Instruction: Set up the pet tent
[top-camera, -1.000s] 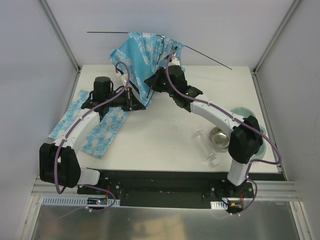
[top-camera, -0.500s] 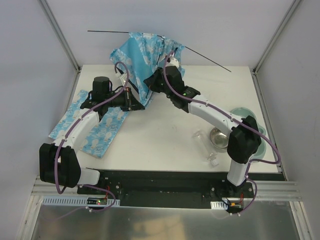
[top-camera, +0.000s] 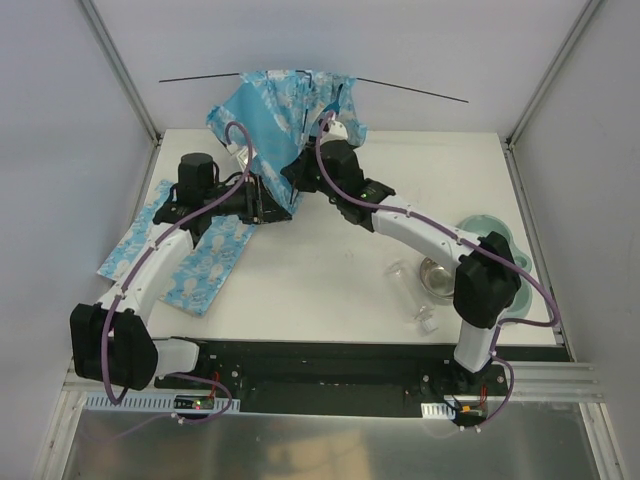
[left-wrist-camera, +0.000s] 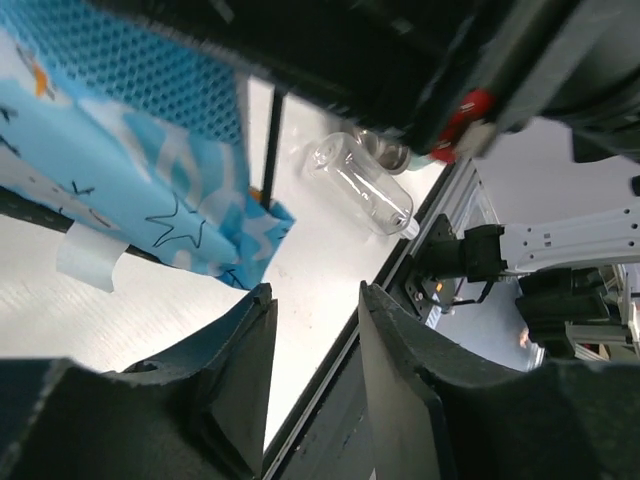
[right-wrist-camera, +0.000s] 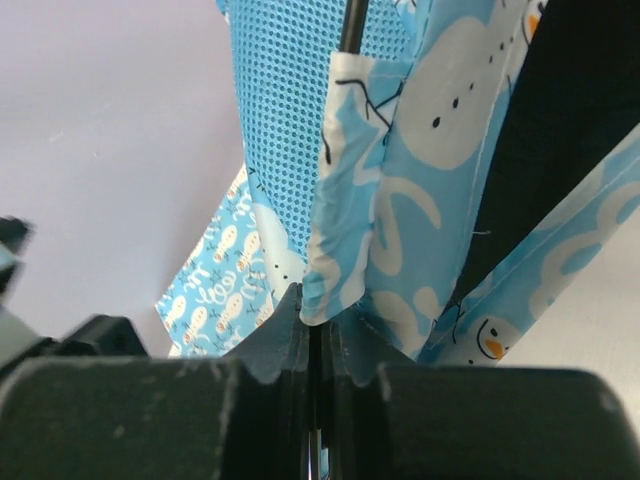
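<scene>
The left arm reached forward from its base with the elbow bent, laid over the flat printed mat, and its wrist was turned inward. The left gripper had its fingers spread apart with nothing between them. The table and its dark front edge showed through the gap. The hem of the pet tent hung just beyond and above the fingertips, without touching them.

The right arm rose from its base to a high elbow, then stretched far across to the left, so both wrists sat close together under the tent. The right gripper was pinched tight on a thin black pole, which ran out of its fabric sleeve and down into the slit between its two fingers. The pole showed again beyond the sleeve, against the mesh lining.

The tent hung half raised and sagging just past both grippers. Pole ends stuck out sideways at its top, and whether they belonged to one rod or two could not be told.

One tent and one mat were in view. Well behind the right gripper, near that arm's elbow, lay one clear bottle, one metal bowl and one teal plate.
</scene>
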